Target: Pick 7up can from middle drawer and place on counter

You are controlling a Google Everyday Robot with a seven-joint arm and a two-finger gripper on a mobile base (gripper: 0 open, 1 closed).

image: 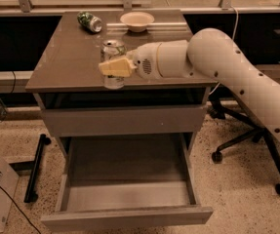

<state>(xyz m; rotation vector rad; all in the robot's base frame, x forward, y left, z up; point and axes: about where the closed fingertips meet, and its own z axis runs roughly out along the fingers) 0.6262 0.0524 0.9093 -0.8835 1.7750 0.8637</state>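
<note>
Jaws grip the 7up can (pixel 113 49) upright at the front edge of the table (pixel 66 57), above the open middle drawer (pixel 130 217); setting down and release look to remain.

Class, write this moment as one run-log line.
gripper: holds 7up can upright | place: counter front edge | middle drawer: open

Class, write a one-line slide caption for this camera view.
The pincer grips the 7up can upright above the counter edge; middle drawer open below.
</note>
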